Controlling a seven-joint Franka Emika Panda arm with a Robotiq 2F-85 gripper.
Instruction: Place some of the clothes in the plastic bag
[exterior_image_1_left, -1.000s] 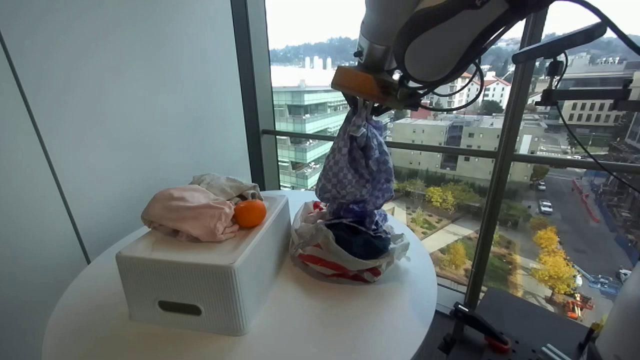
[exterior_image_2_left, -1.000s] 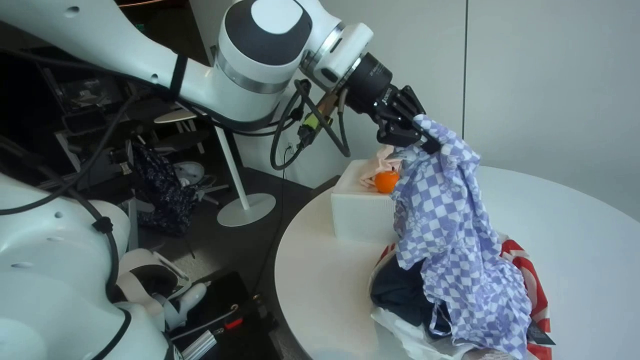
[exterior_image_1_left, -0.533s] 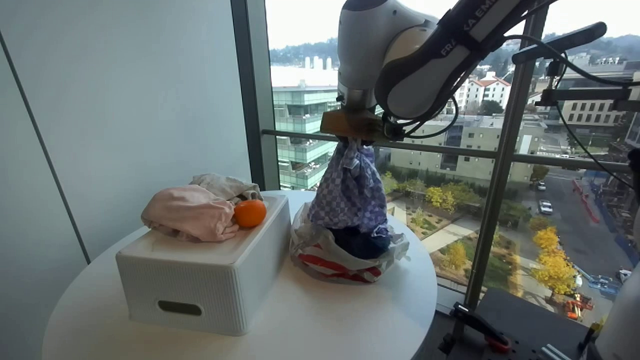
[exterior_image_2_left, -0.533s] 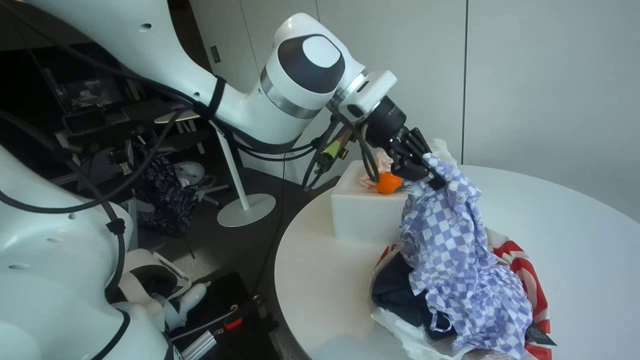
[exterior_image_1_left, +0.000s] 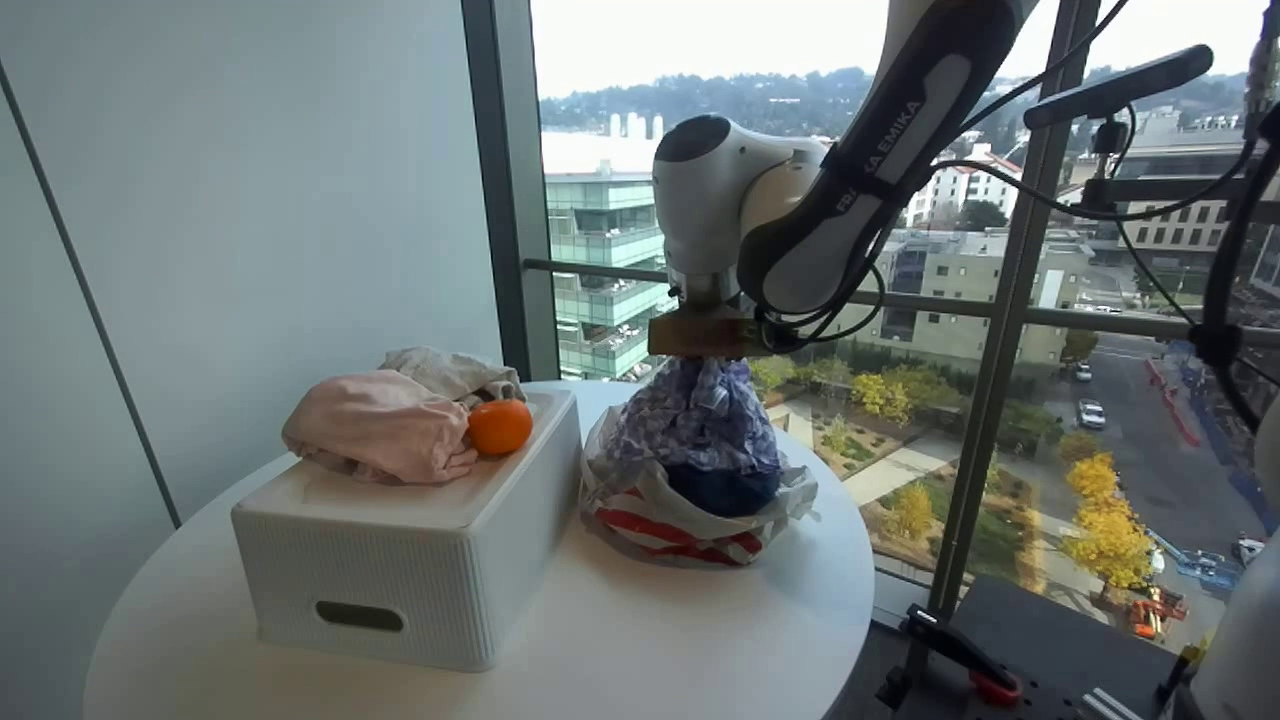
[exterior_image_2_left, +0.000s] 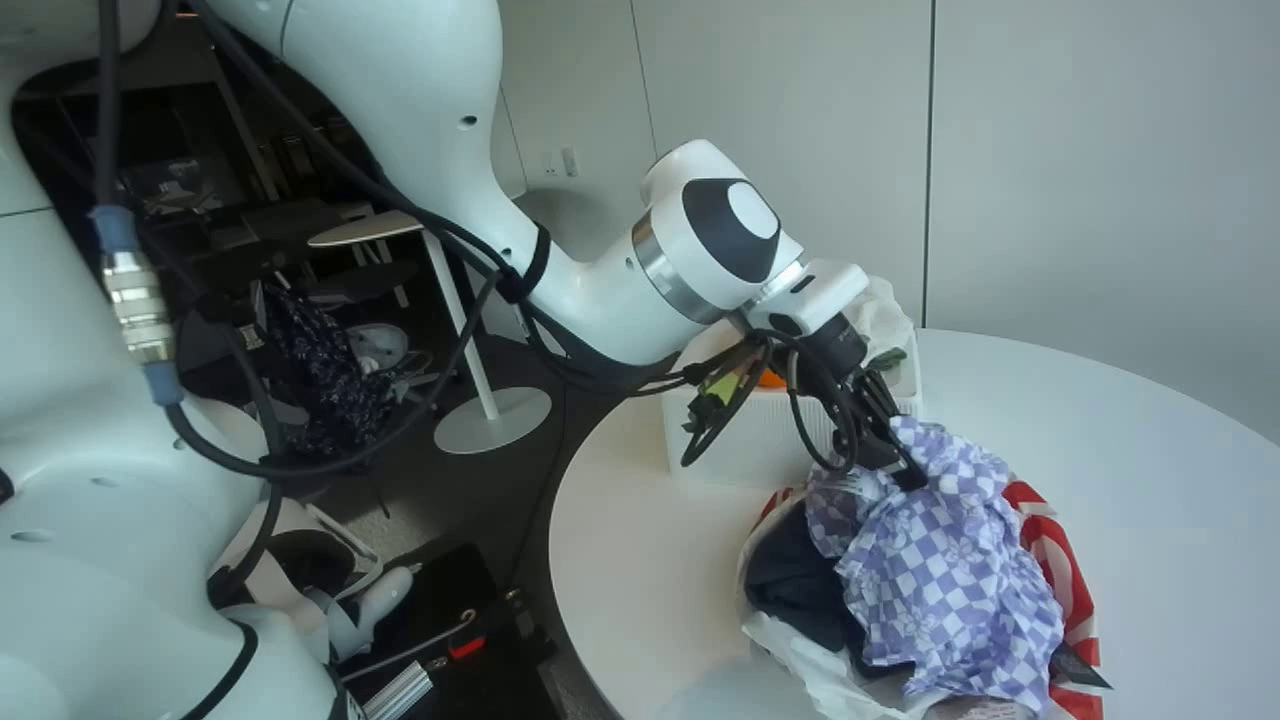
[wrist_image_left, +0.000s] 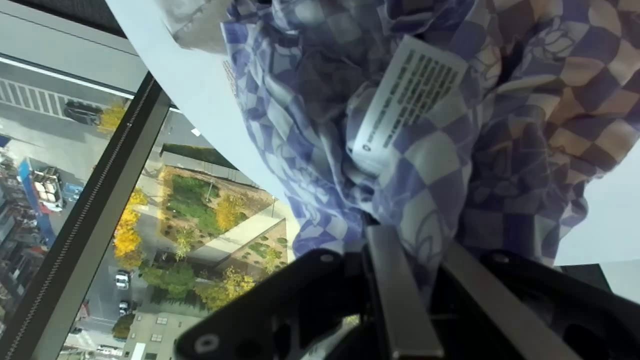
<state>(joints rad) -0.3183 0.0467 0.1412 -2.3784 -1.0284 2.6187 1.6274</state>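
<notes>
Your gripper (wrist_image_left: 412, 245) pinches the checkered garment (exterior_image_2_left: 955, 575), apparently heaped in the plastic bag (exterior_image_1_left: 665, 525) partly over the navy garment (exterior_image_2_left: 797, 580); your remaining step should be the release; the pink garment (exterior_image_1_left: 375, 422) and greyish garment (exterior_image_1_left: 448, 370) lie on the white box (exterior_image_1_left: 365, 570).

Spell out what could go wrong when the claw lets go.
The checkered garment is bunched in the claw, so a fold might snag and come up with it. The plastic bag looks low and crumpled, and the navy garment takes up room in it, so loose fabric could slide over the edge.
</notes>
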